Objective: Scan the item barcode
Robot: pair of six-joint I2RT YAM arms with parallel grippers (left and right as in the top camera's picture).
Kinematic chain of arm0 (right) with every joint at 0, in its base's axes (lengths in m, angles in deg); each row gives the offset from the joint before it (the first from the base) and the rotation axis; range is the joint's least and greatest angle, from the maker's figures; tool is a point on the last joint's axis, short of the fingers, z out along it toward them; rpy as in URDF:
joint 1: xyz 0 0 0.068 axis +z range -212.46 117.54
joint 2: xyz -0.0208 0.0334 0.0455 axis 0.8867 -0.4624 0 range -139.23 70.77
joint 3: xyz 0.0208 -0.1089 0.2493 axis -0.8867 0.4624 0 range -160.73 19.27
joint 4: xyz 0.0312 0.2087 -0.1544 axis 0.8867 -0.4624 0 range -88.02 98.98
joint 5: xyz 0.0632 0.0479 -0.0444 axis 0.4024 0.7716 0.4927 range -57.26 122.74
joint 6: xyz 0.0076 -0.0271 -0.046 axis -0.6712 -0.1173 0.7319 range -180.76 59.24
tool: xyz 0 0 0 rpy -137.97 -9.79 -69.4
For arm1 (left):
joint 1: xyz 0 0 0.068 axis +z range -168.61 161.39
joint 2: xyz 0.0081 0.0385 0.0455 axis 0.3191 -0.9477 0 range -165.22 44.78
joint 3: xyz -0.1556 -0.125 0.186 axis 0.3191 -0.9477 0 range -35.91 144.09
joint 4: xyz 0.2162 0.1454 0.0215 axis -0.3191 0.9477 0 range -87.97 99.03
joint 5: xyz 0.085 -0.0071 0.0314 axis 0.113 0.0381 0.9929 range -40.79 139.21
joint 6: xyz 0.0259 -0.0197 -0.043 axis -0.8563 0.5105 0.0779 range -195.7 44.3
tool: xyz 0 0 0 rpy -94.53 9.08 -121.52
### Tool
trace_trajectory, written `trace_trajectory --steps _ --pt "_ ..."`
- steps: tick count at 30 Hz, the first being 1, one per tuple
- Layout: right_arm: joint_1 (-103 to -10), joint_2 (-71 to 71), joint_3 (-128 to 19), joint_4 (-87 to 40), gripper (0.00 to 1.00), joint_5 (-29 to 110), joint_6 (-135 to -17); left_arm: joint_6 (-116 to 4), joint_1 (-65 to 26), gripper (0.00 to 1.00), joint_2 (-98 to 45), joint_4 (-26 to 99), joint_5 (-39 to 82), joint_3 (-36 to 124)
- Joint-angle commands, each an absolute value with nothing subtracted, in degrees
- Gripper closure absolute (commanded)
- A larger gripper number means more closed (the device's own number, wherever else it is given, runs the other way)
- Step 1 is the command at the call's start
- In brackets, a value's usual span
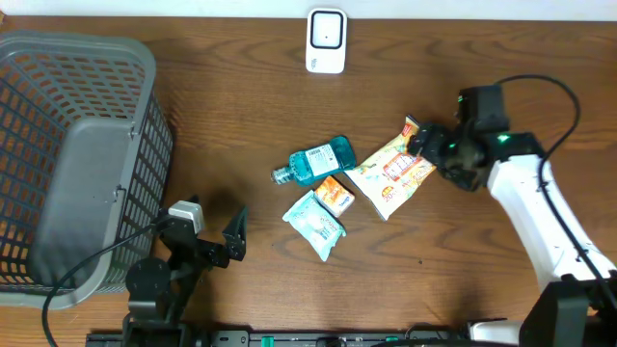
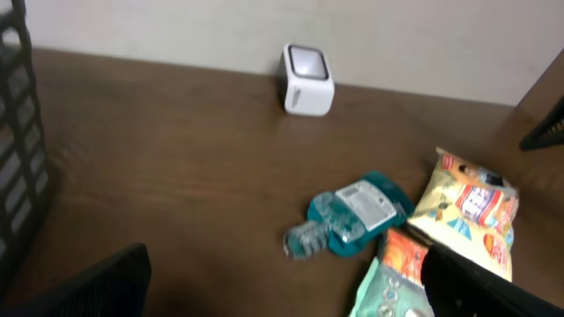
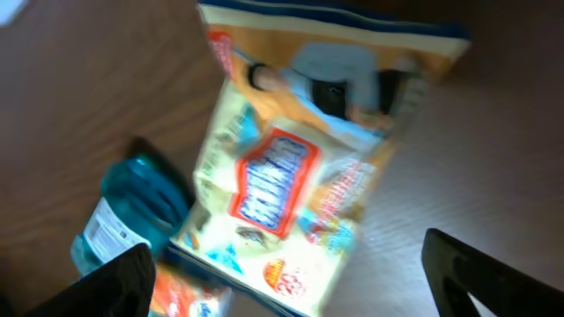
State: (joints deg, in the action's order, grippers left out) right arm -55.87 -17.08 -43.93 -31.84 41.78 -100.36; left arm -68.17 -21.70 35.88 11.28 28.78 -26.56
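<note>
Mostly yellow — the snack bag (image 3: 291,176) bears a red-framed blue logo.

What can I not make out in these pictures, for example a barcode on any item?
- Barcode: none readable. The snack bag is motion-blurred in the right wrist view and too small in the overhead view.
- Mouthwash bottle: label text is blurred in the left wrist view.
- Wipes pack: cut off by the bottom edge in the left wrist view.
- Snack bag's top corner: covered by the right tool in the overhead view.
</note>
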Motion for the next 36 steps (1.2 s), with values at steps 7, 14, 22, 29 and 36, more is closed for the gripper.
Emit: trace_trajectory --steps 7,14,22,29,36 --pt "-48.5 -20.9 -37.1 -20.5 0.06 34.1 -110.1 -67.9 -21.5 0.02 36.0 15.4 29.3 -27.1" --pt "-48.1 -30.0 -37.1 -16.8 0.06 34.3 -112.7 -67.9 -21.5 0.02 36.0 15.4 29.3 -27.1" --pt "-48.2 -41.7 -37.1 -16.5 0.44 33.3 -112.6 -67.9 -21.5 0.02 36.0 20.1 29.3 -27.1" --pt "-48.9 -39.8 -38.3 -22.2 0.99 36.5 -112.6 -67.9 -21.5 0.02 36.0 27.0 29.3 -27.1" --pt "-52.7 -29.7 -44.3 -38.4 0.98 50.3 -112.7 -67.9 -21.5 0.02 36.0 33.9 29.3 -27.1"
